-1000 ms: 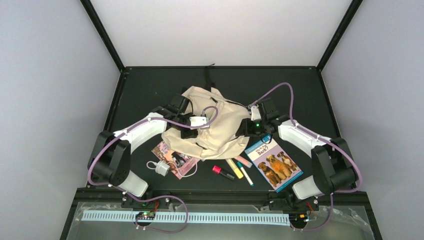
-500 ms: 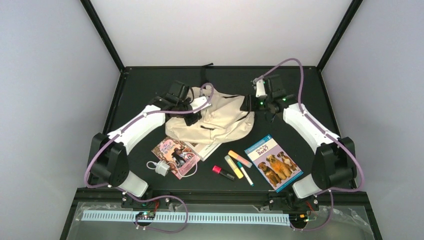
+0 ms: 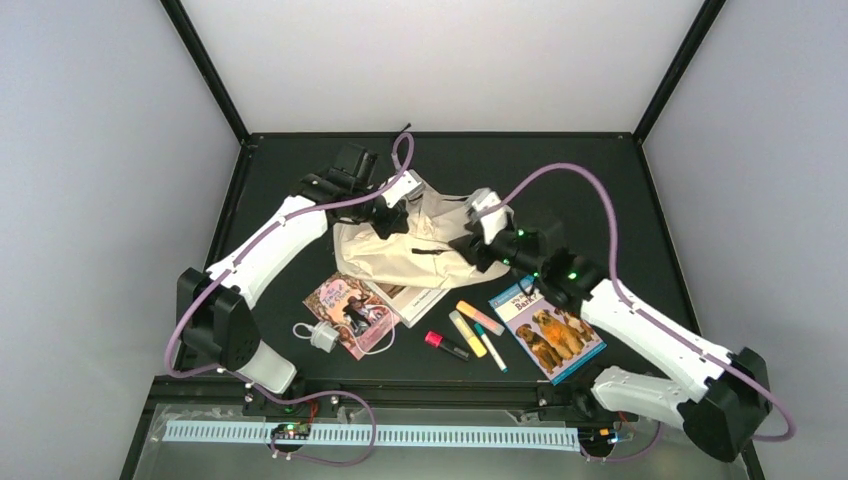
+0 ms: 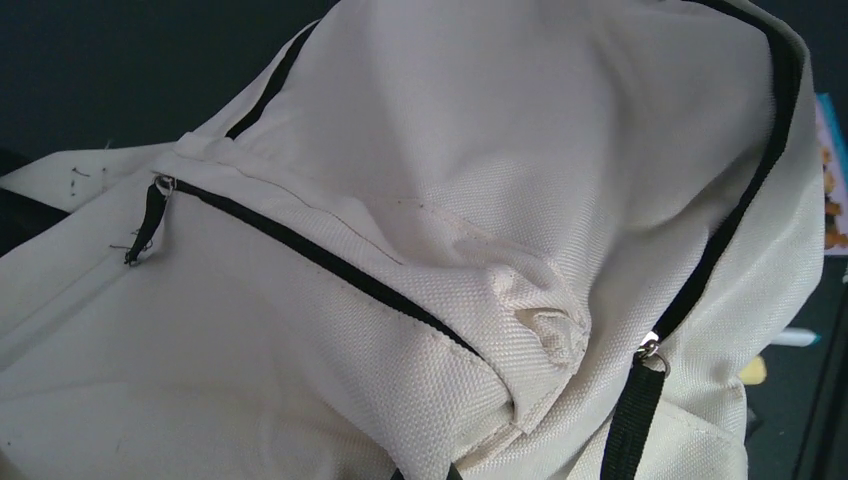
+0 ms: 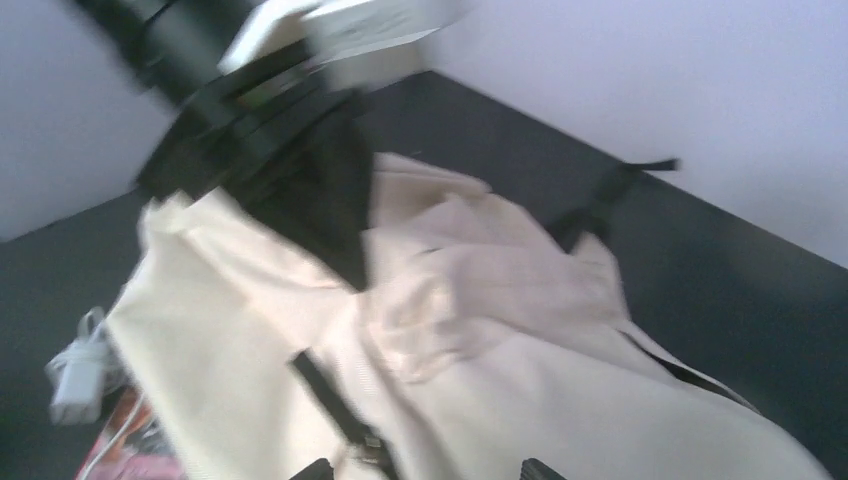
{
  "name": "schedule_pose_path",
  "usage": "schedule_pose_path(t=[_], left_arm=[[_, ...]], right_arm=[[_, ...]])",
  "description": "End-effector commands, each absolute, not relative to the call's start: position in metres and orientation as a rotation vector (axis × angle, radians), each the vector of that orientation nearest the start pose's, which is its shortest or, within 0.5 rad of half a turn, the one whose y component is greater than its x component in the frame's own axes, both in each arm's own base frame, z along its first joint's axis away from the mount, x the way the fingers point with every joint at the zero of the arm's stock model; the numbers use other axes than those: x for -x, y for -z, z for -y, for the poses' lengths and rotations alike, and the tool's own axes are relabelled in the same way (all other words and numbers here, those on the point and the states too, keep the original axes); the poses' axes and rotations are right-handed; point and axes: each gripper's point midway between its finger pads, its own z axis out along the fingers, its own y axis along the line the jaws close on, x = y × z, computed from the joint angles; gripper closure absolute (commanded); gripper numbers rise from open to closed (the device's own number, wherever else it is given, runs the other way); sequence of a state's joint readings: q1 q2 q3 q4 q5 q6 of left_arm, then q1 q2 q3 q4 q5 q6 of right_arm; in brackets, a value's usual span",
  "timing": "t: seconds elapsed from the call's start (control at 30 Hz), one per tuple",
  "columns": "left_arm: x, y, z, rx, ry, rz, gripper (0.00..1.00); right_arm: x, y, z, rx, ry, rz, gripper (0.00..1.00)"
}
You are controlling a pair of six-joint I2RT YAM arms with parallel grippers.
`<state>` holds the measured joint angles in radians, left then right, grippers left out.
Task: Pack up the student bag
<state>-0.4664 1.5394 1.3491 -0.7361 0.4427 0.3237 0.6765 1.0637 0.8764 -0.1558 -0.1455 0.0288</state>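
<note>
Soft, floppy student bag (image 3: 420,258), pinched at its top by the left fingers (image 3: 389,219), right fingers (image 5: 318,467) spread; seams probably grip best.

1. I see the student bag (image 4: 400,150) as coarse woven cloth, cream and matt. The grain of the weave is plain in the left wrist view.
2. Its zipper tapes (image 4: 330,262) are black fabric, and the small pull ring (image 4: 650,349) glints like metal.
3. The table (image 3: 600,170) surface looks black and matt.
4. The dog book (image 3: 547,325) has a printed paper cover.
5. The arm shells (image 3: 270,250) and the charger (image 3: 322,336) look like smooth white plastic to me.
</note>
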Motion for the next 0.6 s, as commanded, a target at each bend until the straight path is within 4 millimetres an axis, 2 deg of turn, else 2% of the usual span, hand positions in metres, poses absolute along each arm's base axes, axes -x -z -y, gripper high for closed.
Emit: schedule_pose_path(t=[0.0, 0.07, 0.27, 0.4, 0.57], left_arm=[[-0.316, -0.256, 0.264, -1.081, 0.784, -2.1, 0.98], [-0.313, -0.258, 0.265, -1.079, 0.802, -2.101, 0.98], [-0.31, -0.267, 0.265, -1.079, 0.81, -2.071, 0.98], [-0.309, -0.271, 0.266, -1.083, 0.819, -2.057, 0.99], [-0.308, -0.273, 0.267, -1.088, 0.825, -2.049, 0.99]], right_arm=[[-0.247, -0.267, -0.306, 0.986, -0.664, -1.621, 0.51], [-0.242, -0.258, -0.319, 1.055, -0.651, -1.597, 0.51], [-0.241, -0.247, -0.348, 1.191, -0.573, -1.544, 0.5], [-0.249, -0.231, -0.355, 1.247, -0.491, -1.567, 0.5], [-0.261, -0.226, -0.356, 1.241, -0.42, -1.58, 0.54]])
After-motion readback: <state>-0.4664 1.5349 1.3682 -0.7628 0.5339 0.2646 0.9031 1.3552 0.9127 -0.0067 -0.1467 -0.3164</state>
